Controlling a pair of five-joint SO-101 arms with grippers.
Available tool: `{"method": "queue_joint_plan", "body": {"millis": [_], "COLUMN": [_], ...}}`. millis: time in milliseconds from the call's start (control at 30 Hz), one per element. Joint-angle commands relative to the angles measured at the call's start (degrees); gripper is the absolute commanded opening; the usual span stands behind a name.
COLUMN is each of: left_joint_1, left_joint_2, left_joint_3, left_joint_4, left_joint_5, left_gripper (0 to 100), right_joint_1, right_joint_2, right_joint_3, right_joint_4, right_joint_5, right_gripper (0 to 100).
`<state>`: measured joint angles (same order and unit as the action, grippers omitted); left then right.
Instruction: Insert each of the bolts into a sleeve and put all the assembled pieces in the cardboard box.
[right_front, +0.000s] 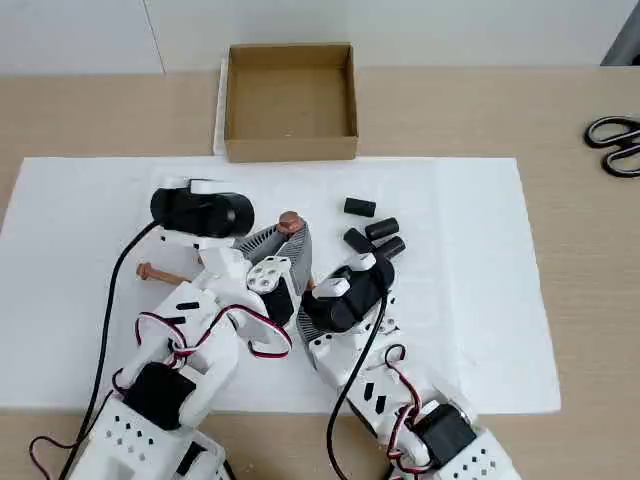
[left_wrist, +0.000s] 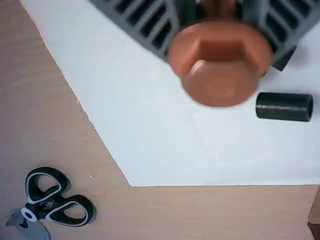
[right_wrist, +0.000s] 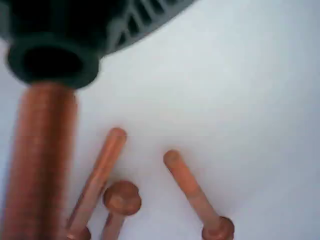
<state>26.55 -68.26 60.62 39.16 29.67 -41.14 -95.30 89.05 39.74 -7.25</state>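
My left gripper (right_front: 286, 238) is shut on a copper bolt (right_front: 290, 222). Its hex head (left_wrist: 220, 62) sits between the grey ribbed fingers (left_wrist: 142, 22). My right gripper (right_front: 302, 292) meets it from the other side, shut on a black sleeve (right_wrist: 50, 60). The bolt's threaded shaft (right_wrist: 42, 160) reaches the sleeve's mouth. Several loose black sleeves (right_front: 372, 230) lie on the white mat just right of the grippers, one of them also in the left wrist view (left_wrist: 284, 106). Three loose bolts (right_wrist: 195, 195) lie on the mat, and one (right_front: 160, 272) pokes out left of the left arm. The open cardboard box (right_front: 290, 150) stands at the back.
Black-handled scissors (right_front: 612, 143) lie on the bare wood at the far right, off the white mat (right_front: 470, 330); they are also in the left wrist view (left_wrist: 50, 205). The two arms crowd the middle of the mat, with cables trailing toward the front edge.
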Motion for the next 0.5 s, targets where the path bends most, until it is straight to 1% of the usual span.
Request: {"method": "queue_joint_plan", "body": {"millis": [0, 467], "left_joint_1": [0.0, 0.0], "left_joint_2": [-0.1, -0.1], "left_joint_3": [-0.5, 2.0], "left_joint_4": [-0.1, 0.2], "left_joint_5": [0.6, 0.5], "left_gripper": [1, 1], "right_joint_1": [-0.4, -0.4], "right_joint_2": [-0.9, -0.9], "right_joint_3": [-0.4, -0.4], "right_joint_4": [-1.5, -1.5], "right_joint_5": [-0.6, -0.4], "right_gripper": [0.4, 0.4]}}
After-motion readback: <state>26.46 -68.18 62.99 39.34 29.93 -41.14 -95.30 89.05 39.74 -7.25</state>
